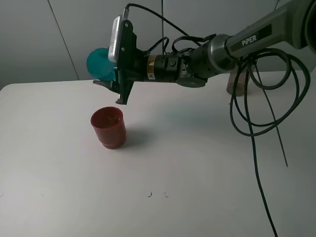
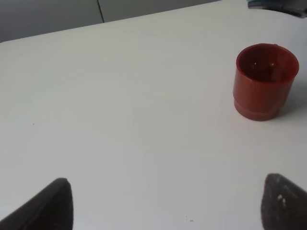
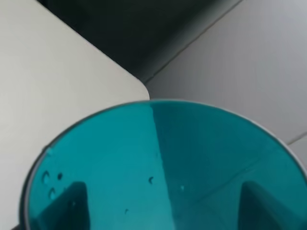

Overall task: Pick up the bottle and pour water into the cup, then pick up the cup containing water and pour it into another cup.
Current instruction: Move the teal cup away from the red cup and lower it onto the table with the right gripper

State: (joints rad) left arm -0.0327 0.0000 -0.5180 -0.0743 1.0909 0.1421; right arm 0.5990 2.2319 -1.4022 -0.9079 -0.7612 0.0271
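Observation:
My right gripper (image 1: 117, 88) reaches across the middle and is shut on the teal cup (image 1: 100, 63), held tipped on its side in the air above and just behind the dark red cup (image 1: 108, 127). In the right wrist view the teal cup (image 3: 158, 167) fills the lower half of the frame, a few droplets on its wall, and both fingers (image 3: 72, 203) show through it. The red cup (image 2: 264, 81) stands upright on the table. The bottle (image 1: 234, 83) stands at the back right, mostly hidden by the arm and cables. My left gripper (image 2: 168, 203) hovers open and empty over bare table, left of the red cup.
The white table (image 1: 197, 163) ends at a rounded back-left corner (image 3: 139, 88) against a grey wall. Black cables (image 1: 256, 128) hang in loops from the right arm over the table's right side. Two tiny dark specks (image 1: 150, 194) lie near the front.

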